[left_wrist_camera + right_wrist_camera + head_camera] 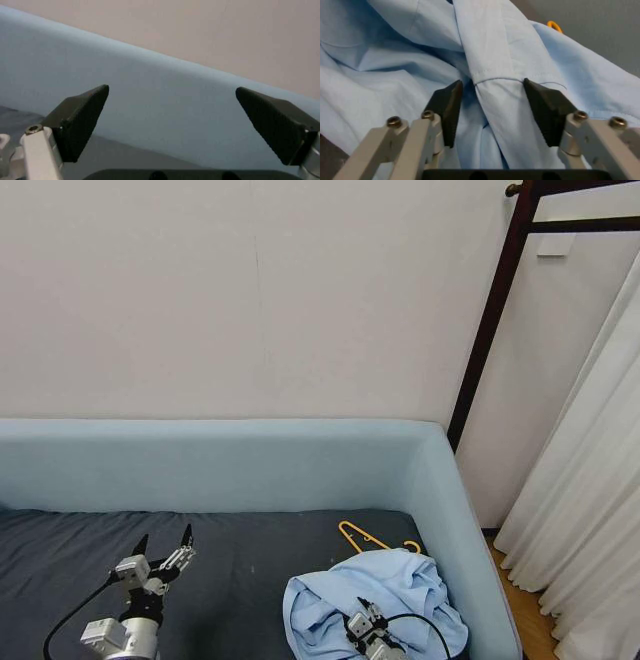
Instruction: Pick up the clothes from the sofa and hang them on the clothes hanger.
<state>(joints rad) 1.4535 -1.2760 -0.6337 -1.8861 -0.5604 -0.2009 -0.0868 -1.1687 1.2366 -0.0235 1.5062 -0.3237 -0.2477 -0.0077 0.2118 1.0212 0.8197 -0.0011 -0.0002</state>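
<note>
A crumpled light blue shirt (400, 590) lies on the sofa's dark grey seat (250, 560), near the right armrest. An orange hanger (360, 535) sticks out from under its far edge; its tip (554, 25) peeks past the cloth in the right wrist view. My right gripper (368, 625) rests on the shirt's near side, its black pads (451, 108) astride a raised fold of the shirt (495, 101), half open and closing on it. My left gripper (164, 535) hovers open above the seat to the left, facing the pale blue backrest (170, 112), nothing between its fingers (82, 120).
The sofa's pale blue backrest (220, 465) and right armrest (460, 530) wall in the seat. A dark wooden clothes stand (490, 320) rises behind the sofa's right corner against the white wall. White curtains (590, 510) hang at the far right.
</note>
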